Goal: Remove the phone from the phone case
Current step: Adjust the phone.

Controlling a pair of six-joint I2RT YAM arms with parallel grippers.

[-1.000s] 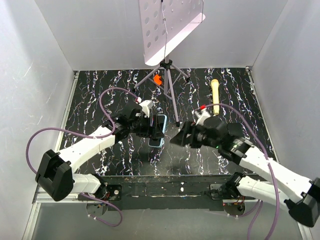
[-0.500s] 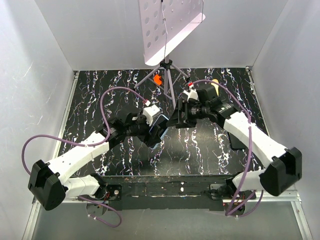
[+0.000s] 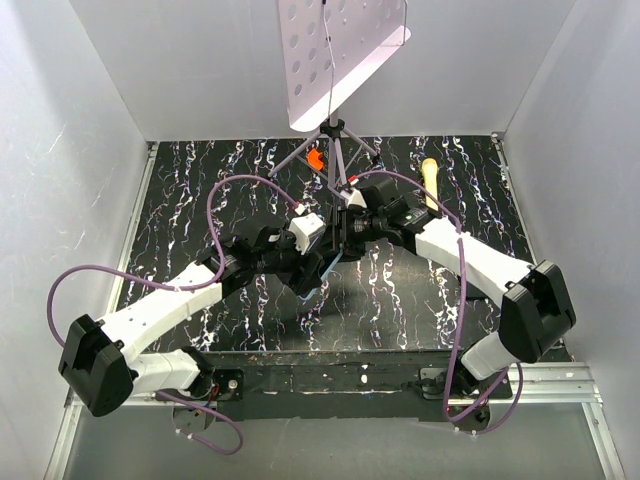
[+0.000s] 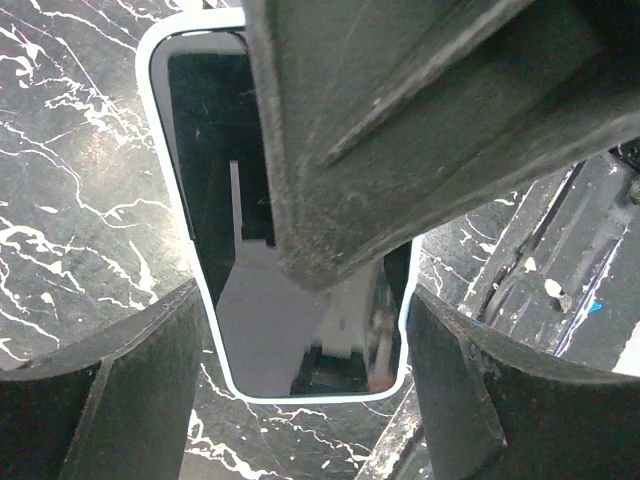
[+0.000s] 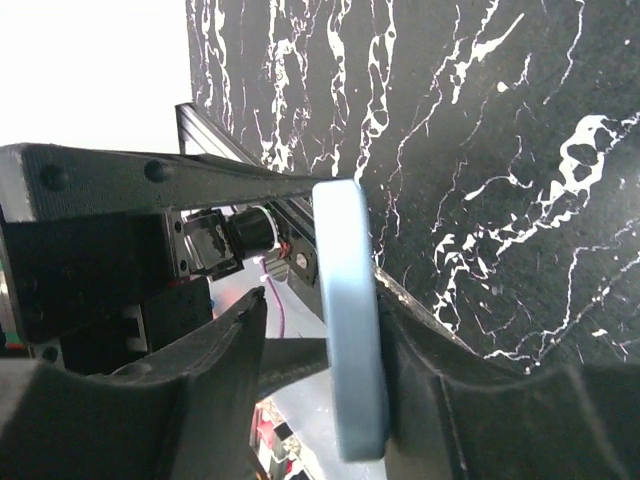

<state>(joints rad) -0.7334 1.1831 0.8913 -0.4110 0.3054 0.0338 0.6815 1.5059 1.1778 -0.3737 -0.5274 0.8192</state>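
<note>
The phone (image 4: pixel 215 150), dark screen up, sits in the light blue phone case (image 4: pixel 304 399). My left gripper (image 4: pixel 305 295) is shut on the case's long sides and holds it tilted above the table. In the top view it (image 3: pixel 312 268) is at the centre, with the case (image 3: pixel 328 266) showing as a pale sliver. My right gripper (image 3: pixel 342 238) meets it from the far right. In the right wrist view the case's edge (image 5: pixel 350 330) stands between the open jaws of my right gripper (image 5: pixel 320 300). One finger touches it, the other is apart. A right finger (image 4: pixel 400 120) covers part of the screen.
A tripod (image 3: pixel 335 160) carrying a perforated white board (image 3: pixel 335 60) stands at the back centre, just behind both grippers, with a small orange object (image 3: pixel 316 158) by its legs. A yellow stick-like object (image 3: pixel 430 185) lies at the back right. White walls enclose the black marbled table (image 3: pixel 200 180).
My left gripper has lifted and tilted the cased phone off the table. My right arm has swung left from the right side to the phone's far end, its jaws now around the case edge.
</note>
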